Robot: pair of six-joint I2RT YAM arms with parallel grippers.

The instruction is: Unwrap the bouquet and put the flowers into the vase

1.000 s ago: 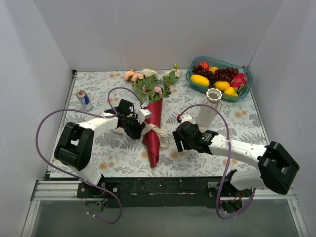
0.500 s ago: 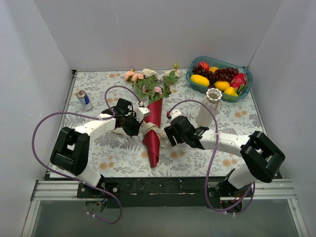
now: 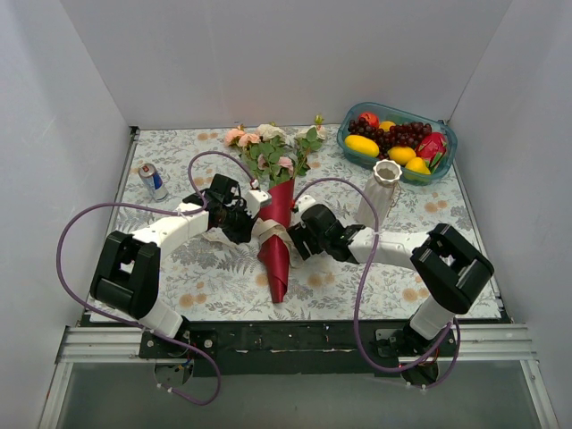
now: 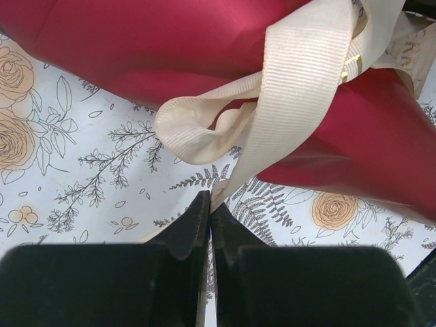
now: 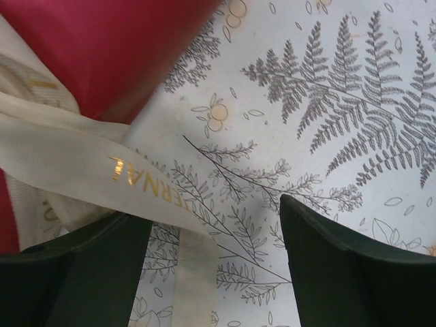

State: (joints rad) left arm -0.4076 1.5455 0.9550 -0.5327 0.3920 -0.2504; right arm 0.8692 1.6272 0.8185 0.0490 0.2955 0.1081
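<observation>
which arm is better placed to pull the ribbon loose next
Left: the left gripper is shut on the ribbon beside the bouquet. The right gripper is open, holding nothing.

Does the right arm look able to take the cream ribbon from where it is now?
Probably yes. The right gripper stands open right at the ribbon; one loose tail lies between its fingers, and nothing blocks the way.

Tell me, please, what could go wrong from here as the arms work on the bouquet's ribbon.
1. The left pincer is shut on one ribbon strand while nothing pins the bouquet; a pull may drag the whole cone instead of loosening the knot.
2. The right pincer is open with ribbon by one finger only; closing may miss it.
3. The vase stands near the right arm; a sweep could tip it.
</observation>
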